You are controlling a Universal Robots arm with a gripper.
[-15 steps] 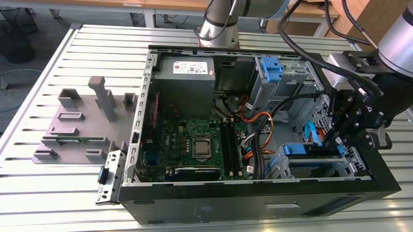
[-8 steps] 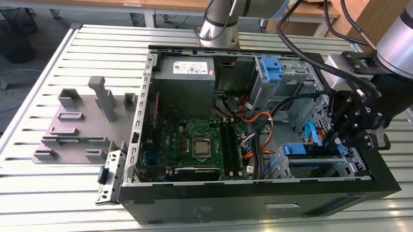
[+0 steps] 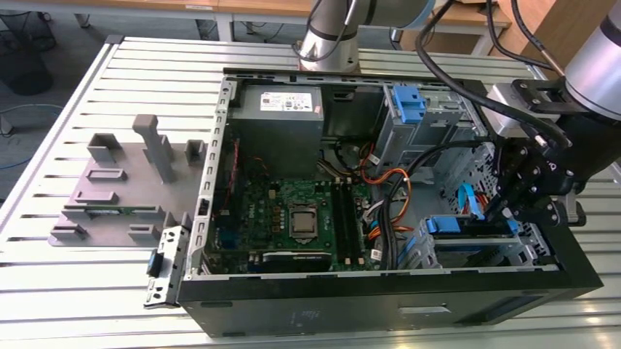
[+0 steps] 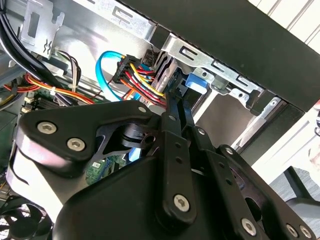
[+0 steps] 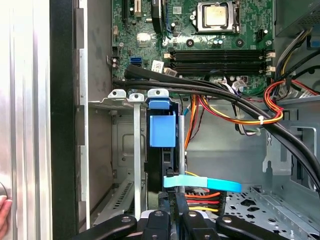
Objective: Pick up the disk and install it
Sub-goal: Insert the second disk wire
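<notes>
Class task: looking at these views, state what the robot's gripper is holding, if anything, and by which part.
It cannot be told. The black gripper sits at the cabled end of the blue-bracketed metal disk, standing on edge in the grey drive cage; any grasp is hidden.

An open black computer case lies on a slatted metal table. Inside are a green motherboard, a grey power supply and orange and black cables. A grey fixture sits beside the case.

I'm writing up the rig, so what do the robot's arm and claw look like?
The arm is silver-grey with rounded joints, and thick black cables loop along it. The claw is matte black, built of flat linkage bars joined by silver screws.
</notes>
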